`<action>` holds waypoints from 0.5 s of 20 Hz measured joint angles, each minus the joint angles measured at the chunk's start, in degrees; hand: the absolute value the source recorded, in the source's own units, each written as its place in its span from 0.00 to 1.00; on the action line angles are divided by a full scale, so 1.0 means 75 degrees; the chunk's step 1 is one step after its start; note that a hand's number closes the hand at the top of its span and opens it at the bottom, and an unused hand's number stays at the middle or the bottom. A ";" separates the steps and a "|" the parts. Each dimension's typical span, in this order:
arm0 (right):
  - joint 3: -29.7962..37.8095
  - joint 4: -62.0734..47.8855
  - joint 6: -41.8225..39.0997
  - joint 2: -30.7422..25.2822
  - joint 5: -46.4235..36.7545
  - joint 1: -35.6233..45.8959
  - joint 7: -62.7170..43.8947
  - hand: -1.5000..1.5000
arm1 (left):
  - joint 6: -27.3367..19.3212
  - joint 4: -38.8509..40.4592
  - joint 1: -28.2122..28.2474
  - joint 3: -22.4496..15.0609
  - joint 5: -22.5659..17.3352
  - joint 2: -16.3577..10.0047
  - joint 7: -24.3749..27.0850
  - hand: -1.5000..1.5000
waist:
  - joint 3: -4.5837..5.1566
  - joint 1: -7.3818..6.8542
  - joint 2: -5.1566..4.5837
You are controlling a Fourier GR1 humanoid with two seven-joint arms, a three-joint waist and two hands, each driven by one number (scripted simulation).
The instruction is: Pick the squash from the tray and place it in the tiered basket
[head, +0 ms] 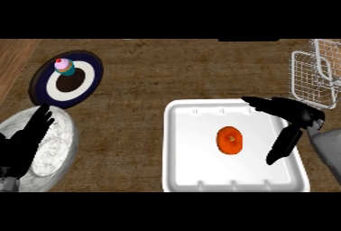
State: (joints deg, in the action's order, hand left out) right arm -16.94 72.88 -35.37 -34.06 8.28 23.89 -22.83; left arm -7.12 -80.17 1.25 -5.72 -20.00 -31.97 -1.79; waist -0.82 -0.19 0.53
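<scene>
Right hand (pixel 301 115) is spread wide, holding nothing, just right of the squash (pixel 230 140) and apart from it. Squash lies approx. mid-tray (pixel 200 182), tray on the counter (pixel 133 126). Wire basket (pixel 311 79) stands far right. Left hand (pixel 26 135) rests near left, fingers straight, over a marble plate (pixel 60 146). Far left: dark plate (pixel 93 67) w/ cupcake (pixel 64 67).
</scene>
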 measured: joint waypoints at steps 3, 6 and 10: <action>0.0088 -0.0190 -0.0193 0.0112 0.0000 0.0062 0.0011 0.00 | 0.0023 0.0038 -0.0037 0.0036 0.0066 0.0067 -0.0054 0.50 | -0.0001 -0.0001 -0.0005; 0.0149 -0.0218 -0.0295 0.0190 -0.0083 -0.0133 0.0167 0.00 | 0.0023 -0.0057 0.0025 0.0081 0.0137 0.0080 -0.0183 0.50 | -0.0004 0.0005 -0.0002; 0.0194 -0.0488 -0.0354 0.0375 -0.0361 -0.0175 0.0493 0.00 | 0.0027 -0.0101 0.0069 0.0112 0.0275 0.0158 -0.0226 0.50 | -0.0013 -0.0007 -0.0001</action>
State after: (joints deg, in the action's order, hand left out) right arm -15.49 69.22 -38.03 -31.25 5.57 22.58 -19.14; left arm -6.92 -80.93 1.77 -4.88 -17.94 -30.78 -3.49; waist -0.92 -0.25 0.52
